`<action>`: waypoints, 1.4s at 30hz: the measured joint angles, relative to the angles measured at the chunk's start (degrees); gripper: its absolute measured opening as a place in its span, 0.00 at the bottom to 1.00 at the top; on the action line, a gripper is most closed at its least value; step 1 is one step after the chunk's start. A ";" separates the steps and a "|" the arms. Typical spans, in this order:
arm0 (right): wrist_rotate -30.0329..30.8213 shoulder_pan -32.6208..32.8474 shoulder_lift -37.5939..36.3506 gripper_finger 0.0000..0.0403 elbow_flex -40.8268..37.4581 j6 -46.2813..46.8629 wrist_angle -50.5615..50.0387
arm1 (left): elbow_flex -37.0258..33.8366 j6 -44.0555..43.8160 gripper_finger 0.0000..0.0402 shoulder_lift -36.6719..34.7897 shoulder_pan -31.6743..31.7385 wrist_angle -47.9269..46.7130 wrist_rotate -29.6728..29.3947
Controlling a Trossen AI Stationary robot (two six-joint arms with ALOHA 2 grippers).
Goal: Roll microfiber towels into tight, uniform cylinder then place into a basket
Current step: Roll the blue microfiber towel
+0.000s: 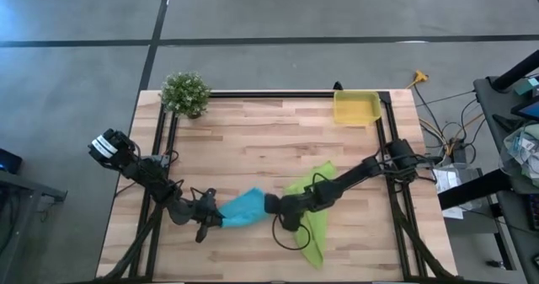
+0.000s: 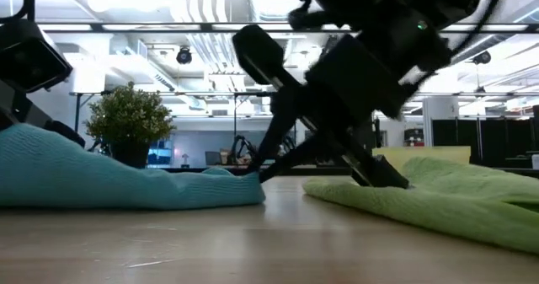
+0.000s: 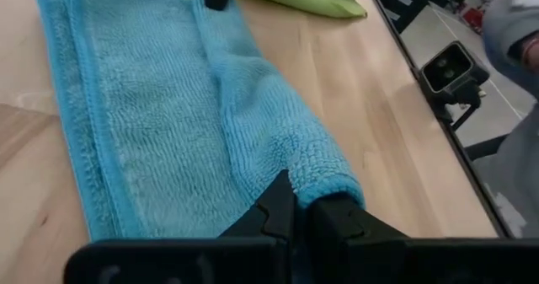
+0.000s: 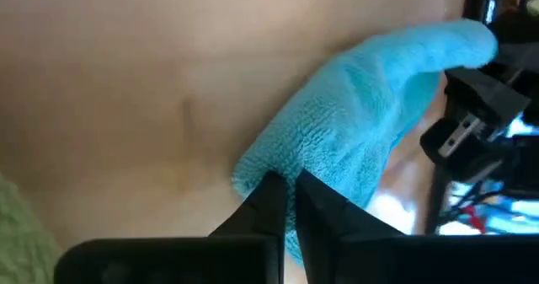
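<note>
So the turquoise-blue towel (image 1: 244, 208) is being held from both ends near the front edge of the table (image 1: 253, 141), a bit left of the middle. It's folded over lengthwise but not rolled into a cylinder yet, so the task looks to be at an early stage. The left gripper (image 3: 301, 208) is clamped on 1 corner of the folded edge, fingers pinched together with the cloth bunched between them. That end is probably pinned so the cloth stays taut and doesn't slide while the other end gets worked. The right gripper (image 4: 286, 187) is closed tight at the opposite end, and the fingertips appear to be nipped on the towel's edge there; from the right wrist view the cloth can be seen humped up toward the other arm, which fits a start of a fold or roll.

Just to the right, the lime-green towel (image 1: 313, 208) is left lying loose and crumpled under the right arm, running to the front edge. It's presumably parked until towel 1 is done.

Farther back, the yellow basket (image 1: 355, 109) is sat at the far right corner, holding nothing as far as can be made out, well apart from both towels. A small potted plant (image 1: 184, 93) is kept at the far left corner, out of the way.
</note>
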 joint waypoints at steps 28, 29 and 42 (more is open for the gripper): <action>-56.25 -20.85 13.39 0.03 7.63 78.13 7.84 | 2.48 -4.84 0.00 1.13 -7.12 -8.79 0.45; -56.28 -20.75 13.66 0.03 8.06 79.86 7.98 | 2.48 -5.55 0.00 1.34 -7.18 -8.78 0.80; -54.50 -21.09 12.56 0.03 8.63 99.42 7.87 | 3.14 -5.55 0.00 1.42 -10.19 -10.90 -0.77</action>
